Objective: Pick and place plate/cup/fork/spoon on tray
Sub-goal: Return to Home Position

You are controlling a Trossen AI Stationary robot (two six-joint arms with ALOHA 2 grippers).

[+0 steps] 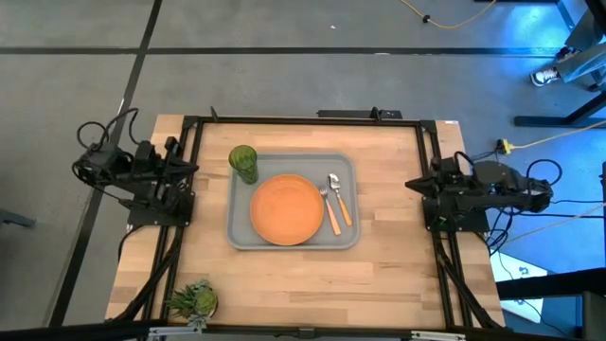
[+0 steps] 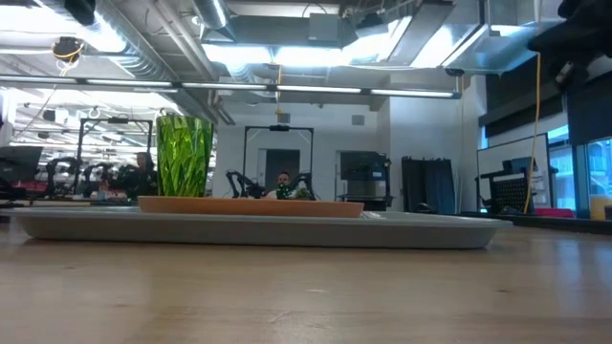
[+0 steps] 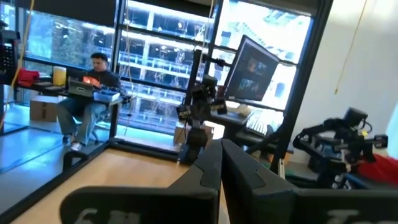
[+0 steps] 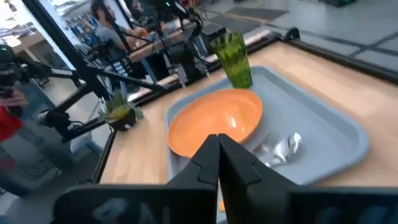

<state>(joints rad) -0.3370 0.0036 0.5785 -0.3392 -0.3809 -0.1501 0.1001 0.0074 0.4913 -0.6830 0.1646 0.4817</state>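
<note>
The tray (image 1: 346, 237) sits mid-counter (image 1: 398, 189), carrying the plate (image 1: 286, 209), the cup (image 1: 243, 163) at one corner, and the fork (image 1: 330, 213) and spoon (image 1: 341, 201) beside the plate. The setting looks complete. The left claw (image 3: 221, 144) and right claw (image 4: 217, 138), both clenched and empty, are parked at the counter's sides.

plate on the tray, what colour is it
Plain orange, no pattern. The plate shows best in the high view.

The tray (image 1: 242, 233) lies between the left gripper (image 1: 187, 171) and right gripper (image 1: 414, 183). Its orange plate (image 1: 286, 209) sits central, cup (image 1: 243, 163) upright toward the left one, fork (image 1: 329, 213) and spoon (image 1: 341, 204) toward the right.
</note>
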